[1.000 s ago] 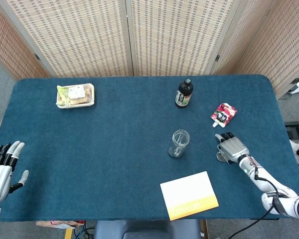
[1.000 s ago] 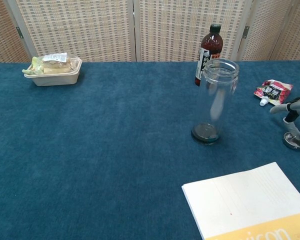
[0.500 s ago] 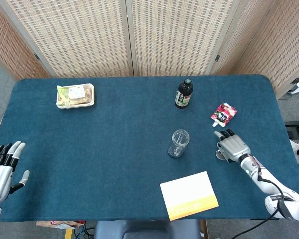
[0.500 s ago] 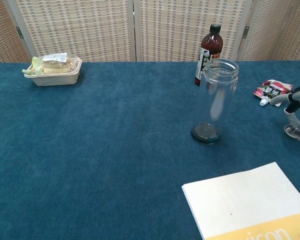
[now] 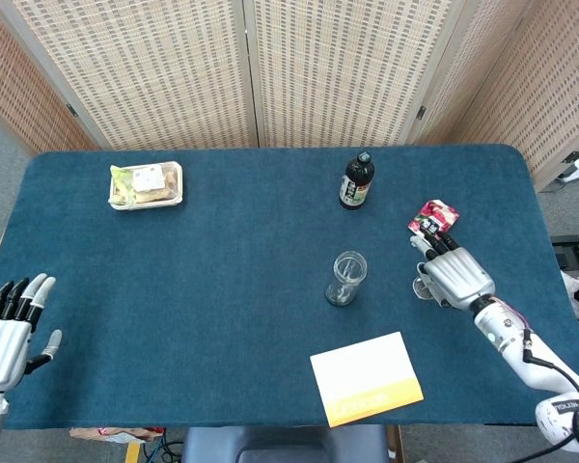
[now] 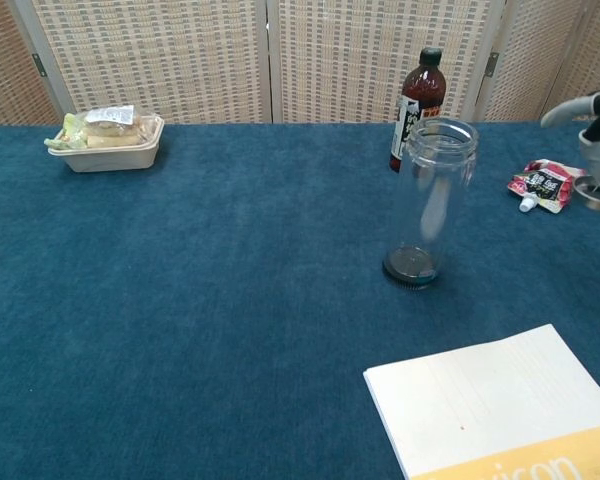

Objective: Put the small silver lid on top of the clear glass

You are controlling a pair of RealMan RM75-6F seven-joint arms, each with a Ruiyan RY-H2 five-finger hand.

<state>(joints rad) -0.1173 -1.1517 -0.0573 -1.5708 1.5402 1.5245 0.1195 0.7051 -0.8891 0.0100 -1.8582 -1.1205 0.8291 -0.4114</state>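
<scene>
Right hand (image 5: 452, 274) apparently holds lid (image 6: 598, 192), right of glass (image 6: 433, 200).

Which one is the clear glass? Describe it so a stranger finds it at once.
On the blue table, look right of centre, in front of the dark bottle and behind the white-and-yellow notebook. The clear glass stands upright there, alone. It is the only see-through thing: tall, empty, open at the top, with a dark base.

Bright, even light; sharp, shadowless.
</scene>
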